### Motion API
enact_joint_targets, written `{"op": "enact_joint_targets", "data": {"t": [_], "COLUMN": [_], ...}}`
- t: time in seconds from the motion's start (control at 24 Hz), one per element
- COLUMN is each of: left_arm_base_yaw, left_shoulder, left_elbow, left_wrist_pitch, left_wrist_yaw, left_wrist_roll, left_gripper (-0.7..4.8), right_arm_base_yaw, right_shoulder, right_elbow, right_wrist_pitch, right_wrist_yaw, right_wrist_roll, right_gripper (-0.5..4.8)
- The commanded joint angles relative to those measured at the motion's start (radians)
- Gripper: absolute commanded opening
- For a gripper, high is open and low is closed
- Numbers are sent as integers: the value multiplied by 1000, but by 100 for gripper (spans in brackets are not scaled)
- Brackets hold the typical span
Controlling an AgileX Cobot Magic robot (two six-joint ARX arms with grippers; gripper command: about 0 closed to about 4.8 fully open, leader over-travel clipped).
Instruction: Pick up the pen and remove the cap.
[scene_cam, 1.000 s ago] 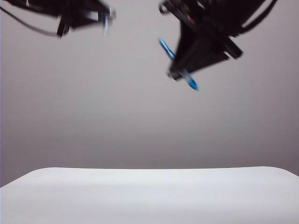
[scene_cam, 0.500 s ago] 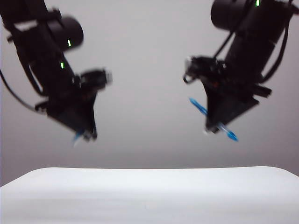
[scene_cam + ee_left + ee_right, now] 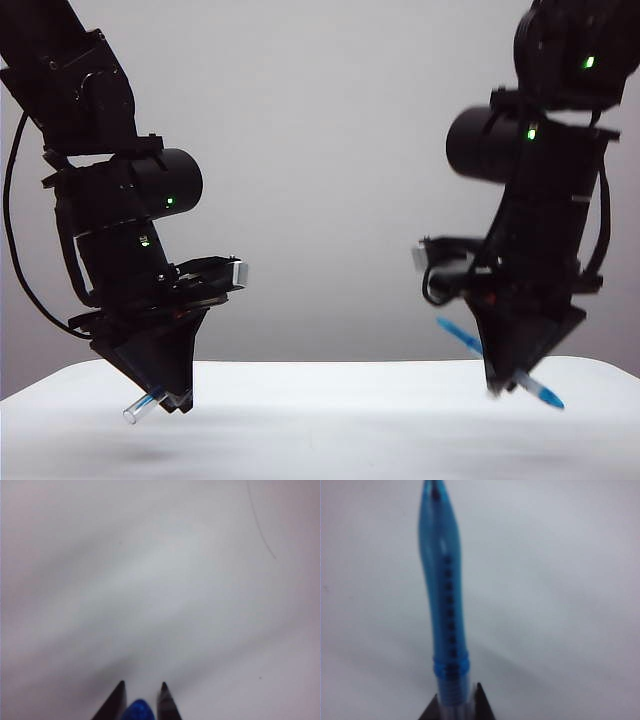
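The blue pen [image 3: 530, 385] hung uncapped, tilted, tip toward four o'clock above the table. The clear cap [image 3: 140, 407] hung apart, at nine o'clock.

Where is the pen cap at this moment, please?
The cap is on the exterior view's left, clamped in the left gripper just above the table, far from the pen.
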State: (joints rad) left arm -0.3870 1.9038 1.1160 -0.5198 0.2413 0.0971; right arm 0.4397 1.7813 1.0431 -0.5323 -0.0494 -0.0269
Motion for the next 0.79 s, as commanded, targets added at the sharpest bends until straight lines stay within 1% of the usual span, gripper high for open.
{"op": "enact_joint_targets", "data": {"t": [0.04,0.08,0.12,0.25,0.29,0.37,0.54,0.71,0.79], "left_arm_base_yaw": [0,0,0,0,0,0,0,0,0], "left_shoulder": [-5,-5,-5,-4,-4,-4,-3,-3,-3], "left_elbow": [3,3,3,3,3,3,3,3,3], "left_wrist_pitch": [43,53,63,85,85,85,87,87,87], "left_wrist_yaw": [-18,-35,-40,-48,-51,-58,-57,-58,-57], "left_wrist_roll": [0,0,0,-4,-6,-27,-62,-71,-72], "left_gripper": [67,68,84,199,217,220,407,411,412], "right_arm_base_yaw": [-6,-6,-6,-7,-7,-7,-12,-12,-12], "right_shoulder": [60,68,79,97,100,105,105,105,105], "right_elbow": [2,2,2,2,2,2,2,2,2], "right_wrist_pitch": [27,30,36,45,51,59,82,85,88], "right_wrist_yaw": [-22,-24,-24,-24,-24,-24,-23,-22,-19], "right_wrist_roll": [-10,-10,-10,-10,-10,-10,-10,-10,-10], "right_gripper": [-3,-3,-3,-3,-3,-3,-2,3,41]}}
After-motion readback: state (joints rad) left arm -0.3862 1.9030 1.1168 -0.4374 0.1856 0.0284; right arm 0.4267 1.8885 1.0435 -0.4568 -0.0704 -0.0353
